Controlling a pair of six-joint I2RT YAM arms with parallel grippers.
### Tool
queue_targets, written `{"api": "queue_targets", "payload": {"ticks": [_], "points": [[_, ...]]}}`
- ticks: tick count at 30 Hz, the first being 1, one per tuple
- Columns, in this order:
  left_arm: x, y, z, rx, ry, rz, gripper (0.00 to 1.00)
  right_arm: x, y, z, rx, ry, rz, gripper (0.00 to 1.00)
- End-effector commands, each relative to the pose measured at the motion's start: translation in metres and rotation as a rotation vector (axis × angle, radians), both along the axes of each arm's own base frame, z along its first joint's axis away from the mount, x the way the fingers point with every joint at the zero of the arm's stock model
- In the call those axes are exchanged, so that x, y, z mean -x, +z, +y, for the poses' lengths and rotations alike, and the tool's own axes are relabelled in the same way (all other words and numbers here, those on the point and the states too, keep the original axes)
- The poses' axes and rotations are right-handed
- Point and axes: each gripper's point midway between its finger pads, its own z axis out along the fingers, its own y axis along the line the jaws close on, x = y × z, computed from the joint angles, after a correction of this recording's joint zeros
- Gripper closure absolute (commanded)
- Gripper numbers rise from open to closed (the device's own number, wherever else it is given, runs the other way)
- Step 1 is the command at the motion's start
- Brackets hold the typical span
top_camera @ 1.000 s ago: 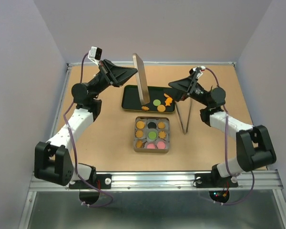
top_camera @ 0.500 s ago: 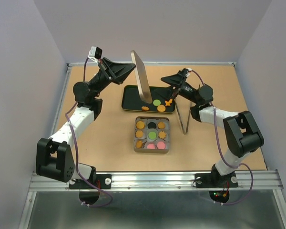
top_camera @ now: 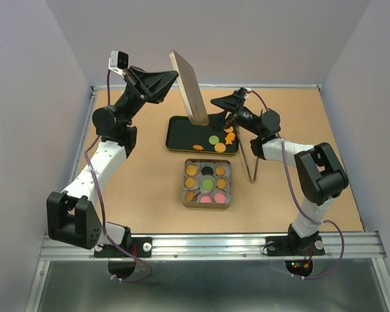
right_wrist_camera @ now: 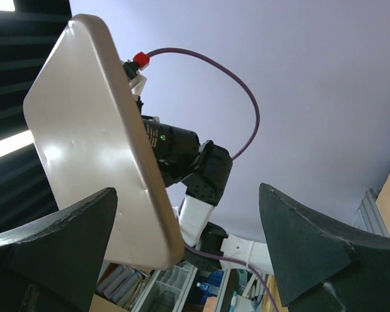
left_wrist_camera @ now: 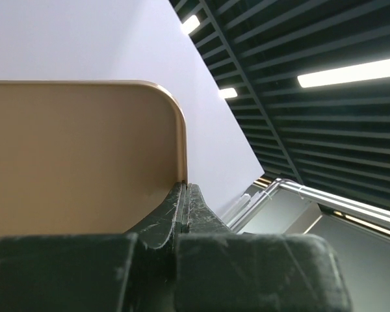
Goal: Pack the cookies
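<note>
Cookies: two bunches. Most of the cookies (top_camera: 207, 184) lay flat in the tin (top_camera: 207, 205), spread over its three-by-three grid of compartments: orange, black, green and pink.
Loose ones: five more lay flat on the black tray (top_camera: 182, 133) just behind the tin. There was a green disc (top_camera: 212, 139), an orange disc (top_camera: 220, 147), two small orange cookies (top_camera: 198, 147) and a fish cookie (top_camera: 229, 136).
Pointing: the discs were round, so no long axis to speak of. The fish cookie had one, and it ran roughly near-to-far across the tray. Which end was the head was too small to tell.
Left arm (top_camera: 101, 162): reached up and away from its base at the near left, wrist high, gripper aimed right.
Left gripper (left_wrist_camera: 184, 195): pinched tight on the edge of the gold lid (top_camera: 188, 88). The lid hung in the air on edge, its long axis sloping from up-and-left down toward the tray's far side.
Right arm (top_camera: 318, 179): folded at the elbow, forearm stretched left over the table (top_camera: 136, 195) toward the tray's right end.
Right gripper (top_camera: 220, 112): jaws spread wide, holding nothing, right by the lid's lower end. In its wrist view the lid stood ahead between the fingers (right_wrist_camera: 52, 247). Touching or not, couldn't tell.
</note>
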Motion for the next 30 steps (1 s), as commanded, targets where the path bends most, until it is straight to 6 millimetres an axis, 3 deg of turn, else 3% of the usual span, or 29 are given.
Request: {"api": "queue_targets", "payload": {"ticks": [1, 9, 12, 15, 16, 25, 30], "points": [[0.173, 0.051, 0.051, 0.262, -0.005, -0.852, 1.0, 0.068, 0.084, -0.026, -0.239, -0.004, -0.517, 0.06], [0.166, 0.038, 0.05, 0.254, 0.011, -0.814, 1.0, 0.091, 0.124, -0.031, -0.341, 0.034, -0.583, 0.06], [0.163, 0.036, 0.05, 0.255, 0.017, -0.805, 1.0, 0.101, 0.14, -0.03, -0.376, 0.068, -0.604, 0.12], [0.161, 0.034, 0.049, 0.251, 0.02, -0.802, 1.0, 0.11, 0.151, -0.032, -0.393, 0.083, -0.638, 0.26], [0.161, 0.033, 0.049, 0.252, 0.018, -0.796, 1.0, 0.112, 0.154, -0.032, -0.399, 0.086, -0.639, 0.36], [0.153, 0.023, 0.046, 0.234, 0.014, -0.756, 1.0, 0.129, 0.172, -0.045, -0.447, 0.096, -0.64, 0.86], [0.143, 0.015, 0.044, 0.222, 0.014, -0.715, 1.0, 0.148, 0.193, -0.056, -0.491, 0.118, -0.673, 0.91]]}}
